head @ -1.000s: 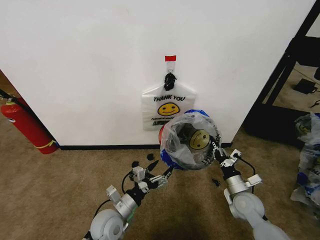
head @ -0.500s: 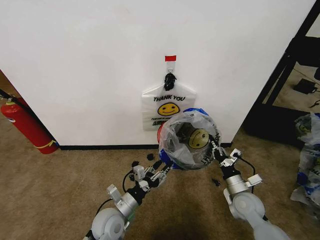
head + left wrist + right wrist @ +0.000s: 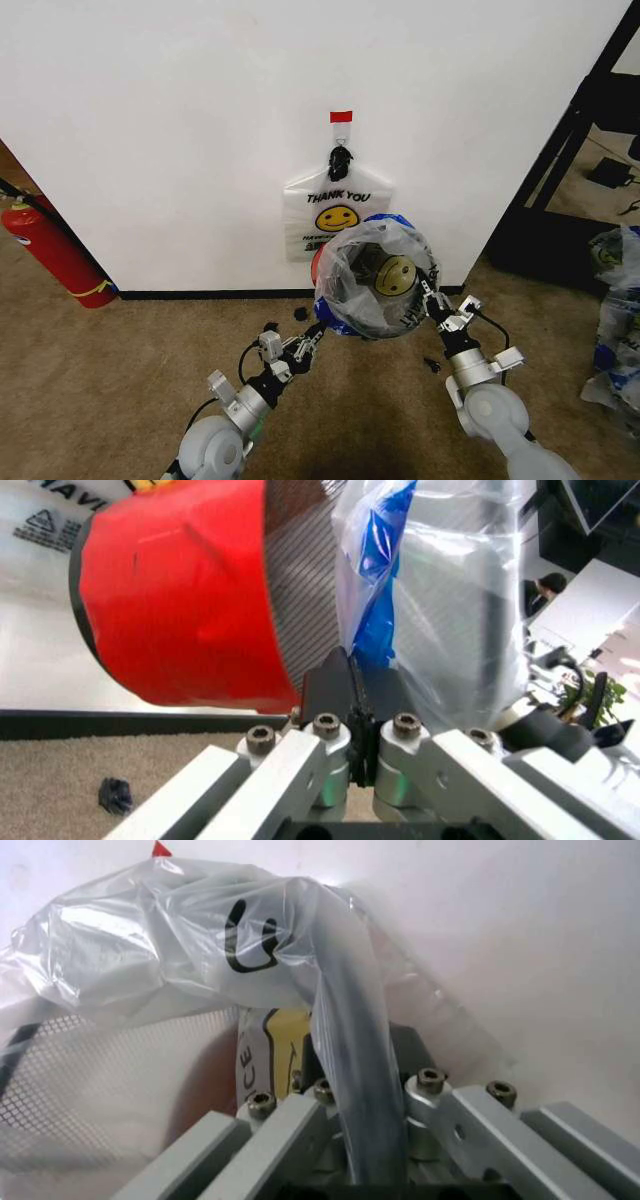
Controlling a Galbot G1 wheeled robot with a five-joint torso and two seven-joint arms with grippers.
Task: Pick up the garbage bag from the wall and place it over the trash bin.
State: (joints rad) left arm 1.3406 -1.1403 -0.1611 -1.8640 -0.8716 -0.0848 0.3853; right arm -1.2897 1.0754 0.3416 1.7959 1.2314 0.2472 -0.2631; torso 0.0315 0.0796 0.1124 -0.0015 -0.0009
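You're in an office-like test room: plain white wall [image 3: 180, 130], brown carpet [image 3: 110, 380], a red fire extinguisher [image 3: 55, 255], black shelving [image 3: 590, 130].

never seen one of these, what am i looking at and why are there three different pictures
This is a wheeled robot with two arms, each ending in a claw. The wide picture comes from a camera on its head, looking down at carpet and a white wall. The other two come from cameras on the left and right wrists, so each looks along its own claw.

Both arms are fitting a thin garbage bag over a black mesh trash bin with a red base. The left claw is shut on the bag's blue-patched edge near the bin's base. The right claw is shut on the bin's rim, with the plastic draped over it.

A second smiley bag hangs on the wall hook, and a red fire extinguisher stands at the left.
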